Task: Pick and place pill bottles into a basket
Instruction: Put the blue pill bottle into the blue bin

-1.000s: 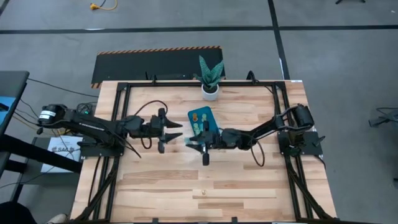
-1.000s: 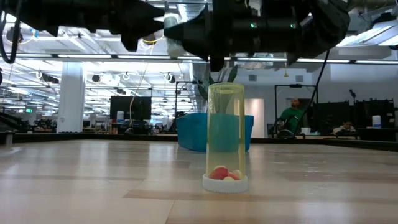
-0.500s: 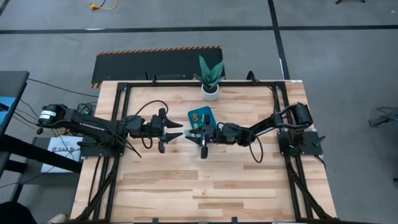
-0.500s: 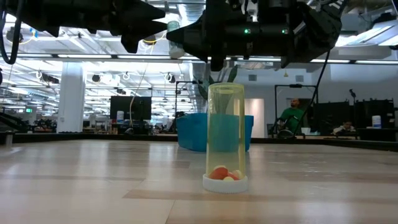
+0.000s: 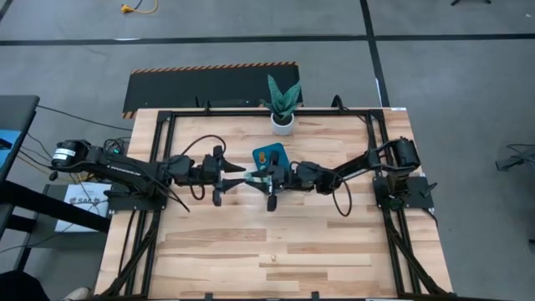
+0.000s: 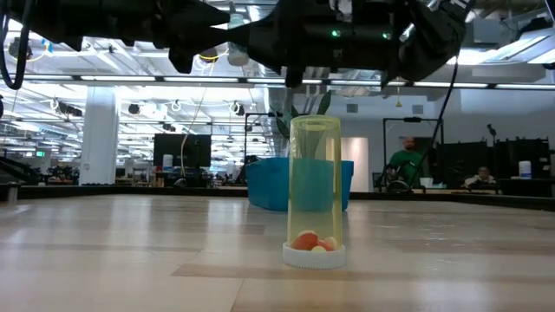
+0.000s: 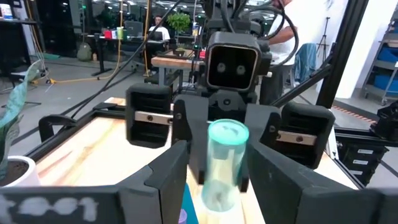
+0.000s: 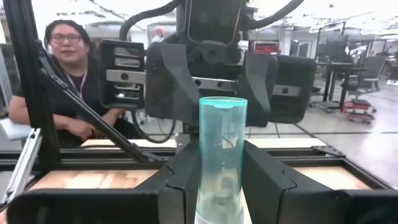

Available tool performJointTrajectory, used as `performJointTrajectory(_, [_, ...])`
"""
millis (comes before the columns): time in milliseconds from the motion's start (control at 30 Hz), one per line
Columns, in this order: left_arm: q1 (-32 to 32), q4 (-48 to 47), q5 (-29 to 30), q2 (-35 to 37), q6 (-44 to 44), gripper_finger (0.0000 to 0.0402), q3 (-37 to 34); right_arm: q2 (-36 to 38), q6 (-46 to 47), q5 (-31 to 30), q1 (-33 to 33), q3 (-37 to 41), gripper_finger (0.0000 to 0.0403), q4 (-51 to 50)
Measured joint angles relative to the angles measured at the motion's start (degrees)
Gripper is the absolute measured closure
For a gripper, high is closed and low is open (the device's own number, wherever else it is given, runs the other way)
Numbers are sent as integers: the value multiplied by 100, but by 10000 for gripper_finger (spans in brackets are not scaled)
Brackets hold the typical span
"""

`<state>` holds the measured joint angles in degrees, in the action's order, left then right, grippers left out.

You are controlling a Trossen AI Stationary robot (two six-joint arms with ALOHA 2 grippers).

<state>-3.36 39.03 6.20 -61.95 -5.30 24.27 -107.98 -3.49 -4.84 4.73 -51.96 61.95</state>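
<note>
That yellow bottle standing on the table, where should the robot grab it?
Probably around the middle of the yellow bottle, coming down from above with a finger either side. It stands upright on its white cap, tall and narrow, so a sideways push might tip it.

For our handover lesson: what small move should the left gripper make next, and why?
Probably close the left gripper on the teal bottle: its fingers stand open either side of it, while the right gripper holds it aloft.

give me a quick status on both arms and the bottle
Right gripper shut on teal pill bottle, beside basket. Left gripper open, facing it. Yellow bottle stands alone, nothing blocking.
</note>
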Motion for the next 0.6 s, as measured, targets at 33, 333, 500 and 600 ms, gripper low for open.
performJointTrajectory(33, [-2,0,6,0,0,249,-2,-1,-11,23,0,-84,310,-137])
performJointTrajectory(333, [0,55,2,-4,0,249,-4,-7,-240,37,-2,-368,310,-495])
performJointTrajectory(500, [0,61,4,-4,70,253,-4,-7,-214,44,-2,-368,310,-494])
performJointTrajectory(600, [-2,63,3,-4,92,270,-4,-7,-212,44,-4,-368,310,-494])
